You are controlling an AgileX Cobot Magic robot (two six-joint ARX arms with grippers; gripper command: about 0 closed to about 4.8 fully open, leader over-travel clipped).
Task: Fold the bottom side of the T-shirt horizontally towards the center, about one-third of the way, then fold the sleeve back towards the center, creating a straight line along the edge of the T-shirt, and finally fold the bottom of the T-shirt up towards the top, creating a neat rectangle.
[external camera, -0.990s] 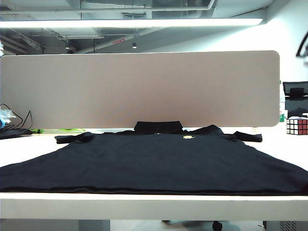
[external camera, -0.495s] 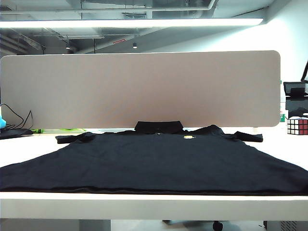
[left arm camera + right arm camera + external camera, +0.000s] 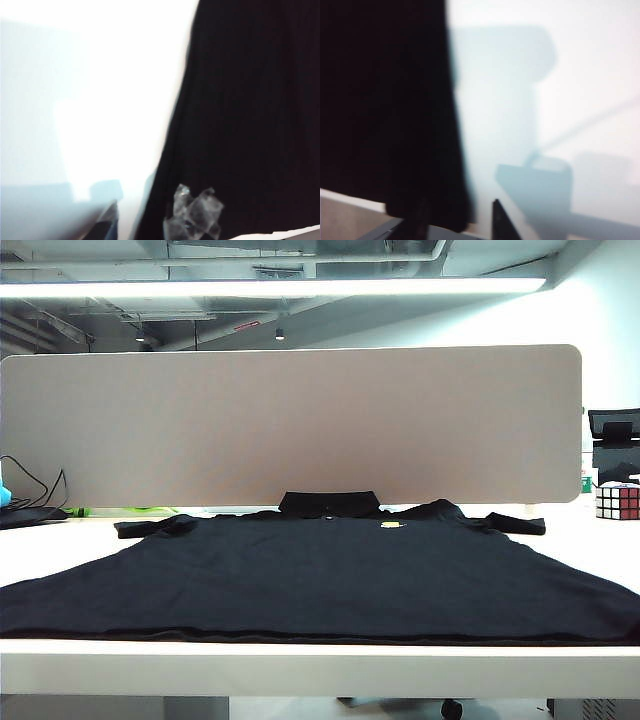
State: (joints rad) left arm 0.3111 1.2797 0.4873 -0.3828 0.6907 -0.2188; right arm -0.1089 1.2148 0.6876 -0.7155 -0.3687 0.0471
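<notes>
The black T-shirt [image 3: 320,570] lies spread flat on the white table, collar [image 3: 328,503] at the back and a small yellow-green logo [image 3: 391,525] on the chest. The bottom of the T-shirt [image 3: 320,637] runs along the table's front edge. Neither gripper shows in the exterior view. In the left wrist view my left gripper [image 3: 150,224] is open, its taped finger [image 3: 192,216] over the T-shirt [image 3: 250,125] and the other over bare table. In the right wrist view my right gripper [image 3: 460,222] is open over a corner of the T-shirt [image 3: 380,100].
A beige partition panel [image 3: 290,425] stands behind the table. A Rubik's cube [image 3: 617,501] sits at the far right beside black equipment. Cables [image 3: 35,490] lie at the far left. The table's front edge [image 3: 320,665] is just below the hem.
A dark shape at the exterior view's upper right edge dropped lower and is now gone from view. The T-shirt lies as before.
</notes>
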